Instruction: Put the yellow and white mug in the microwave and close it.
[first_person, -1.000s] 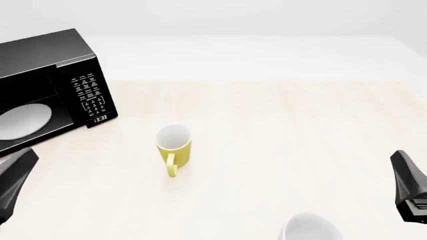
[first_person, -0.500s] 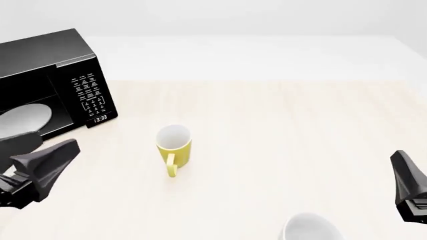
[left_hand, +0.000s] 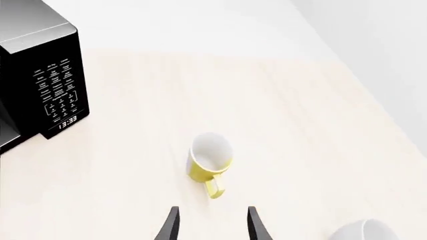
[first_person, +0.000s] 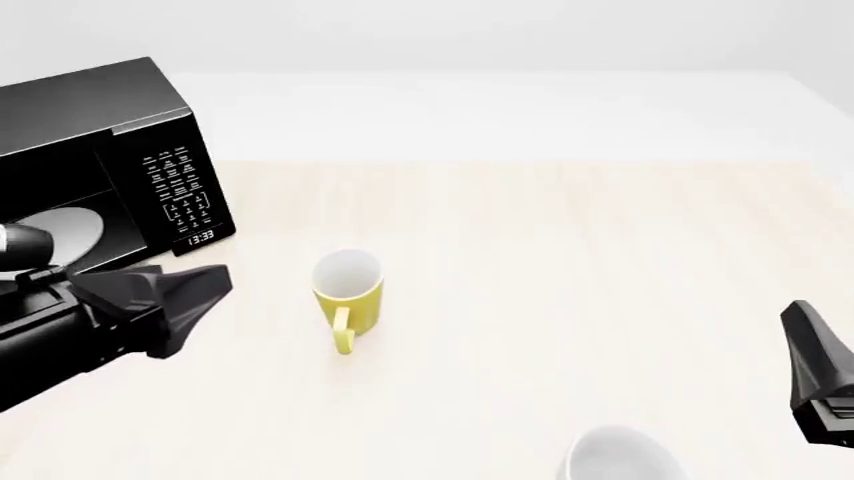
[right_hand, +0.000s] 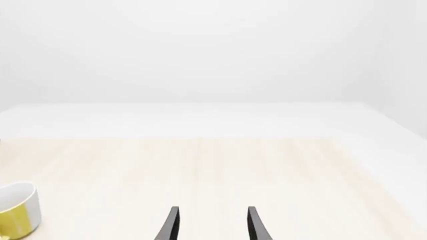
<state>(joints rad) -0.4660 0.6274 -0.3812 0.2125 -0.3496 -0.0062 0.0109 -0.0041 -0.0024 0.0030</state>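
While only the front view shows the microwave (first_person: 100, 165) plate (first_person: 60, 232), both end effectors gape empty.

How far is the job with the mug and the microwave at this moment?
Done: only that the microwave stands open, its white plate showing. In hand: the left gripper, open and empty, points at the yellow and white mug, which stands upright on the table, not touched. Left: grasp the mug, place it inside, close the door. The right gripper holds nothing.
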